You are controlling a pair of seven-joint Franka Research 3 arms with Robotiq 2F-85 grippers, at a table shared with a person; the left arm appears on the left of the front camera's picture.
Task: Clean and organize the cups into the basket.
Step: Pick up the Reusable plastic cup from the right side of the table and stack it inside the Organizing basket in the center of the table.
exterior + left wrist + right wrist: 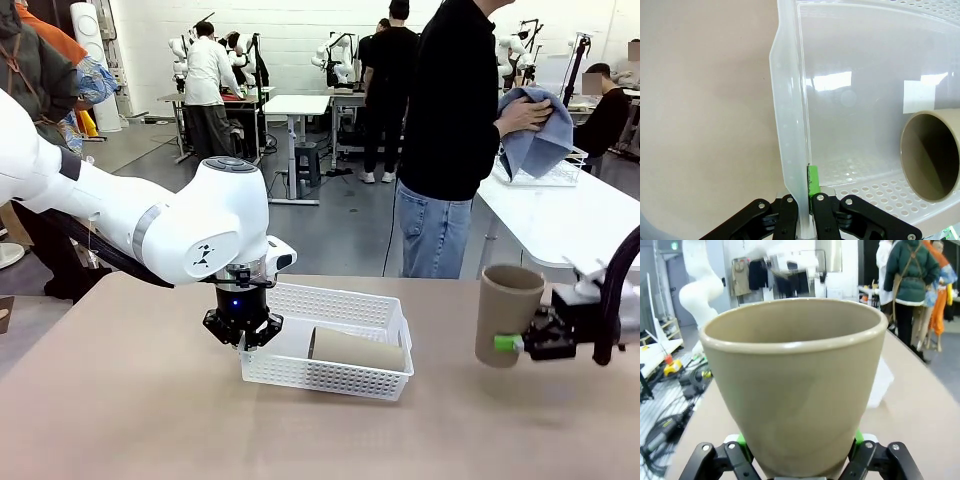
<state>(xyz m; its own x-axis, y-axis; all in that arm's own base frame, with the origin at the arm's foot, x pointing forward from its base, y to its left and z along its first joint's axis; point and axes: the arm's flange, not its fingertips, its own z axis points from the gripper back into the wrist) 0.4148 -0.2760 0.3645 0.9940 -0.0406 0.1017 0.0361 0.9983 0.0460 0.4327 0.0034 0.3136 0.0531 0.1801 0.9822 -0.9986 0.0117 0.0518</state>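
1. A small black mark (205, 255) on the left arm's white wrist is too small to read.
2. The basket (330, 378) (788, 125) stands mid-table (120, 400). One tan-brown cup (355, 350) (950, 117) lies on its side inside, mouth towards the left gripper (243, 335) (804, 192).
3. The left gripper is clenched on the basket's near-left wall, one finger inside and one outside.
4. The right gripper (515, 343) (800, 452) grasps a second tan-brown cup (508, 310) (795, 390) near its base. This cup is upright, off the table, well right of the basket.
5. Across the table, a person's hand (525, 115) holds a blue-grey cloth (540, 145).
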